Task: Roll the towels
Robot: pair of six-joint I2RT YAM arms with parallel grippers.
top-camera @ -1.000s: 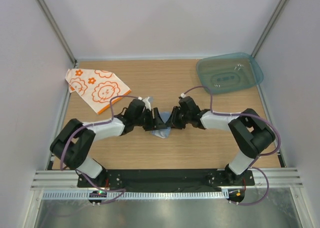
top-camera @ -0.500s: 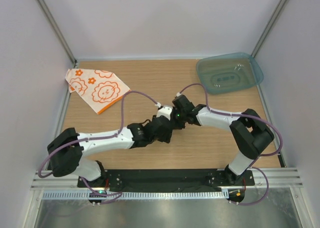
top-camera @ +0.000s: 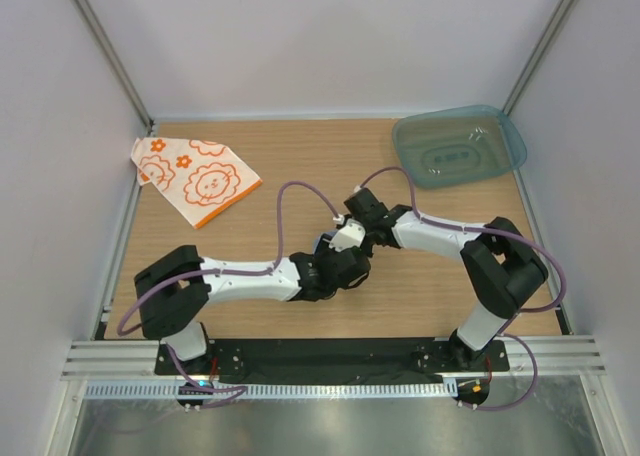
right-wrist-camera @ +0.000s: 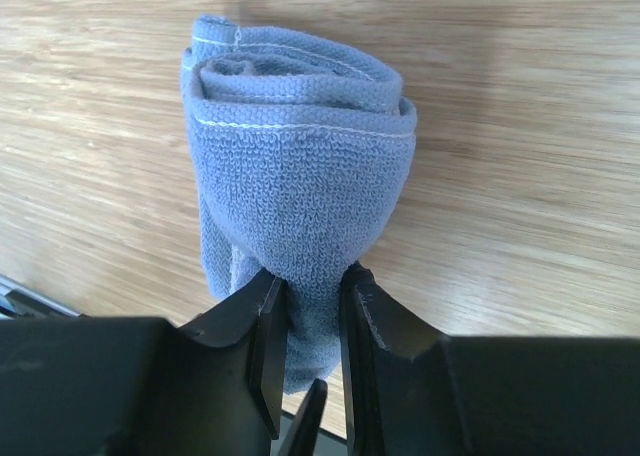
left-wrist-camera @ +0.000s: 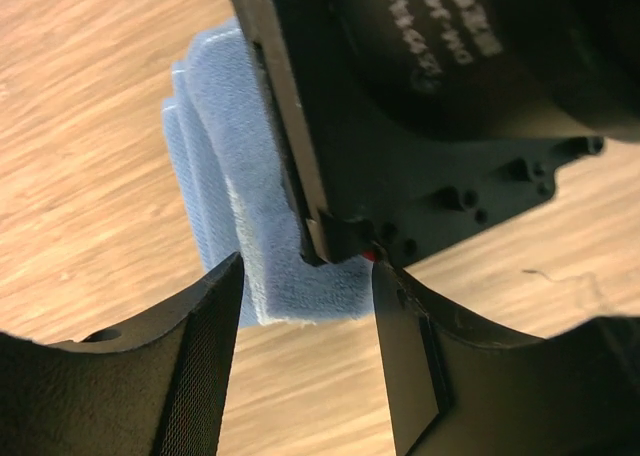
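Pinching the rolled blue towel (right-wrist-camera: pixel 300 176) between its pressed-in fingers, the right gripper (right-wrist-camera: pixel 305 311) is holding it at mid-table (top-camera: pixel 300 156). Left gripper (left-wrist-camera: pixel 305 351) is flanking the roll, jaws apart; cannot tell whether they are squeezing it. Printed towel (top-camera: pixel 195 181) is lying unrolled, far-left corner.

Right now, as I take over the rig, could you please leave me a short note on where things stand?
Right gripper: shut on the blue towel, pinching one end.
Left gripper: fingers on either side of the same towel; whether they press it is unclear.
Blue towel: rolled up, at the middle of the table between both grippers.
Orange-print towel: lying flat at the far left corner, not rolled.
Done: blue towel rolled.
Left: let go of it, then roll the orange-print towel.
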